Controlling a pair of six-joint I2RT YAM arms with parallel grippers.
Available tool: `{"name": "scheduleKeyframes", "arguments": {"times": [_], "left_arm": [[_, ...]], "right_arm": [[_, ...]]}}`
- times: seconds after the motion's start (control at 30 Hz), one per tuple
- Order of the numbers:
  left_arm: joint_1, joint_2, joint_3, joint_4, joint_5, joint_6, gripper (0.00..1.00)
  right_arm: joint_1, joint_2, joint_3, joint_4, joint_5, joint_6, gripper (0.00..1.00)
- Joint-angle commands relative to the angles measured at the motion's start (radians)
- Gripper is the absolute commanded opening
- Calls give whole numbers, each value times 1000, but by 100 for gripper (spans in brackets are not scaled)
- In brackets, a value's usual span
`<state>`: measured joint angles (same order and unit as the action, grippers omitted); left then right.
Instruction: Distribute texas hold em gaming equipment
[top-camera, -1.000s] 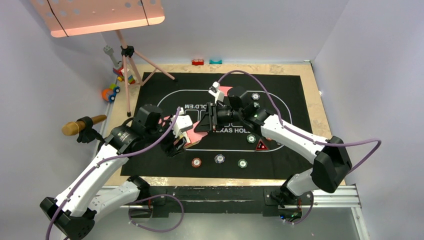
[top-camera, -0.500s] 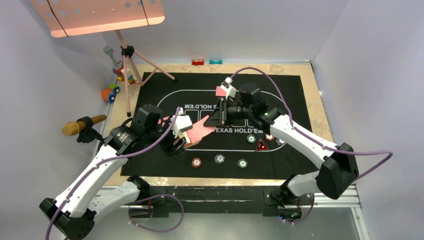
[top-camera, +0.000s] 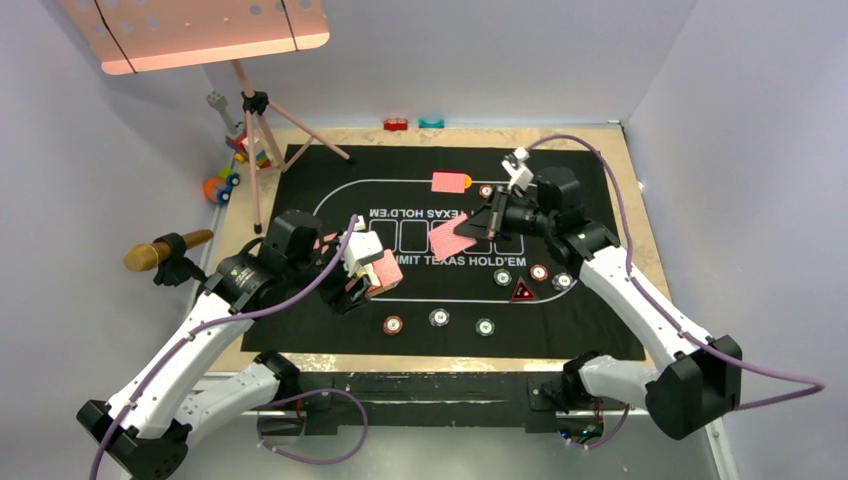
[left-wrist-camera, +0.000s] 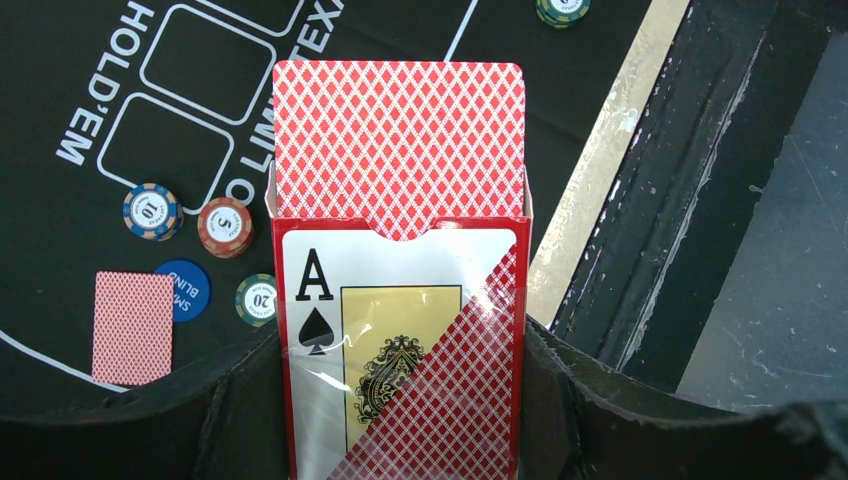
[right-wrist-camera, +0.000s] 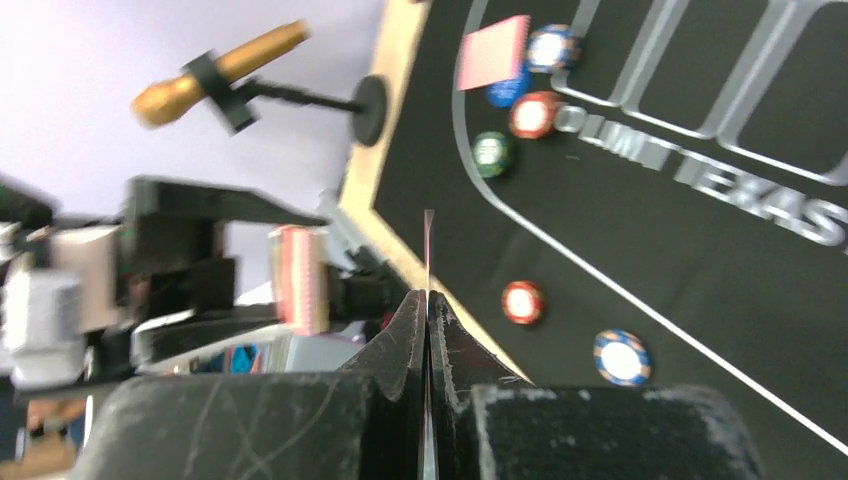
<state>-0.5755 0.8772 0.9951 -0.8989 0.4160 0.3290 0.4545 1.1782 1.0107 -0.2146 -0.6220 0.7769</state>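
Right tool (right-wrist-camera: 428, 300) pinched shut on one card (top-camera: 452, 238) by its edge, mid-mat. It's thin, floppy, slick. Left tool (left-wrist-camera: 400, 400) clamps the card box (left-wrist-camera: 400, 330) at near left.

The black mat (top-camera: 600, 320) carries white lettering "LIMIT TEXAS HOLD'EM", the card box (left-wrist-camera: 400, 350) shows an "A" over a spade, and at the left wrist view's left, chips read "10" (left-wrist-camera: 151, 211), "5" (left-wrist-camera: 225, 226) and "20" (left-wrist-camera: 257, 299).
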Motion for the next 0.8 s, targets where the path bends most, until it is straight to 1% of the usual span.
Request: {"name": "scheduleKeyframes", "arguments": {"times": [0.0,0.1,0.23,0.37,0.5,0.6,0.7,0.77], "left_arm": [[5,-18,37,51,25,-5,0],[5,-17,39,51,27,-5,0],[5,-13,47,52,30,-5,0],[5,-14,50,48,33,-7,0],[3,-17,47,47,32,-7,0],[5,-15,46,48,35,-7,0],[4,-12,51,48,36,-7,0],[5,-10,53,47,38,-5,0]], "right_arm": [[-133,-31,-131,-59,37,-51,0],[-178,-29,-223,-75,104,-79,0],[-198,7,-319,-30,185,-74,0],[-207,43,-352,-16,228,-72,0],[-209,46,-366,-43,255,-88,0],[-208,49,-387,-47,248,-92,0],[-209,63,-417,-31,220,-79,16],[-208,66,-434,-34,227,-75,26]]}}
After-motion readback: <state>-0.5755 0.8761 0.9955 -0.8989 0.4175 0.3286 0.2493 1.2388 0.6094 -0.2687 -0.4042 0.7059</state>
